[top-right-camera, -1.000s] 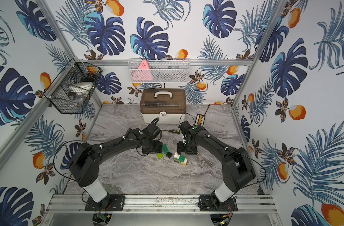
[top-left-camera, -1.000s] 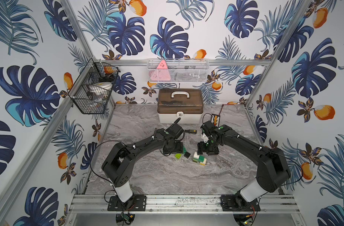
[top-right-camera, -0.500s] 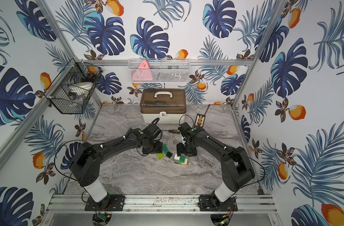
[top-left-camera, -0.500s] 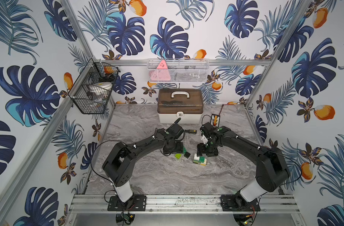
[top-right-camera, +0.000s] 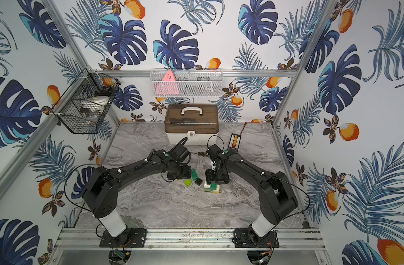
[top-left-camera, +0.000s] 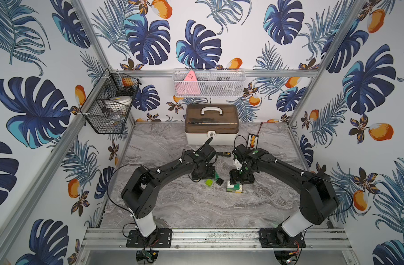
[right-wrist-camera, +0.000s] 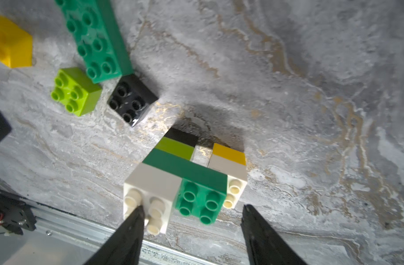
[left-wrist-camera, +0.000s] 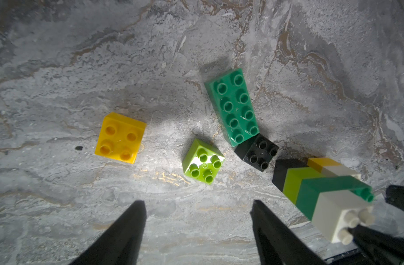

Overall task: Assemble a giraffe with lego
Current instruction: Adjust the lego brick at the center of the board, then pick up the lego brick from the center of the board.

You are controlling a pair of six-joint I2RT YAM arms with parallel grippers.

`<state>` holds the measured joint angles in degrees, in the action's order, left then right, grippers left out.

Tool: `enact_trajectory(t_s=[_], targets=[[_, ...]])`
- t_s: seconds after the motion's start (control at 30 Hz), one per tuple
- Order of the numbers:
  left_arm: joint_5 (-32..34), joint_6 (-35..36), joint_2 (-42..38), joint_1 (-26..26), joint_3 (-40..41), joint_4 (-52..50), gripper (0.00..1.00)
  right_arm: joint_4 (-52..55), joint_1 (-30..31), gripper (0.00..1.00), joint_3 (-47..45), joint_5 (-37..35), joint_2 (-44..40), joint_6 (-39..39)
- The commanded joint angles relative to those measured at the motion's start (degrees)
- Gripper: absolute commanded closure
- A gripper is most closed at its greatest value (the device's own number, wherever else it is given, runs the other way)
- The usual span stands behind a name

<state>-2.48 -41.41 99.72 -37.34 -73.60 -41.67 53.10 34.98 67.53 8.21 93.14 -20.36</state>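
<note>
The partly joined giraffe (right-wrist-camera: 185,169) stands on the marble table (top-left-camera: 196,206): a dark green crosspiece over lime, black, white and yellow bricks, with a white brick on one end. It also shows in both top views (top-left-camera: 234,187) (top-right-camera: 212,187). My right gripper (right-wrist-camera: 193,207) hovers open just above it, one finger in front of the white brick's studs. Loose lego lies beside it: a long dark green brick (left-wrist-camera: 234,106), a black one (left-wrist-camera: 257,151), a lime one (left-wrist-camera: 203,160) and a yellow one (left-wrist-camera: 120,137). My left gripper (left-wrist-camera: 197,204) is open and empty, near the lime brick.
A brown-lidded toolbox (top-left-camera: 211,124) stands at the back. A black-yellow-handled screwdriver (top-left-camera: 225,153) lies between the two wrists, and a small striped card (top-left-camera: 253,140) behind the right arm. A wire basket (top-left-camera: 109,103) and a mesh shelf (top-left-camera: 209,82) hang on the walls.
My right gripper has shifted slightly toward the table's front, over the joined bricks, and its jaws have narrowed a little. The left arm and the loose bricks have not moved.
</note>
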Motion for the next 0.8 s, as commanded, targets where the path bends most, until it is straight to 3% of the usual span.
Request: enact_trajectory(t_s=[0.0, 0.4, 0.53, 0.63, 0.77], targets=[[1.9, 0.4, -0.6, 1.1, -0.2, -1.6, 0.22, 0.9, 1.8, 0.30, 0.3, 0.3, 0.4, 0.8], [4.9, 5.1, -0.4, 6.9, 1.0, -2.7, 0.22, -3.3, 4.3, 0.30, -0.7, 6.0, -0.1, 0.0], [7.7, 8.8, 2.3, 7.5, -0.2, -3.2, 0.20, -4.6, 4.9, 0.30, -0.9, 7.0, 0.0, 0.0], [8.4, 11.0, 5.3, 7.6, -1.6, -3.0, 0.12, -4.9, 4.9, 0.28, -0.7, 6.9, -0.7, -0.1], [8.4, 12.5, 8.3, 7.6, -2.4, -2.1, 0.12, -4.1, 4.6, 0.22, 0.8, 5.4, -2.5, -0.9]])
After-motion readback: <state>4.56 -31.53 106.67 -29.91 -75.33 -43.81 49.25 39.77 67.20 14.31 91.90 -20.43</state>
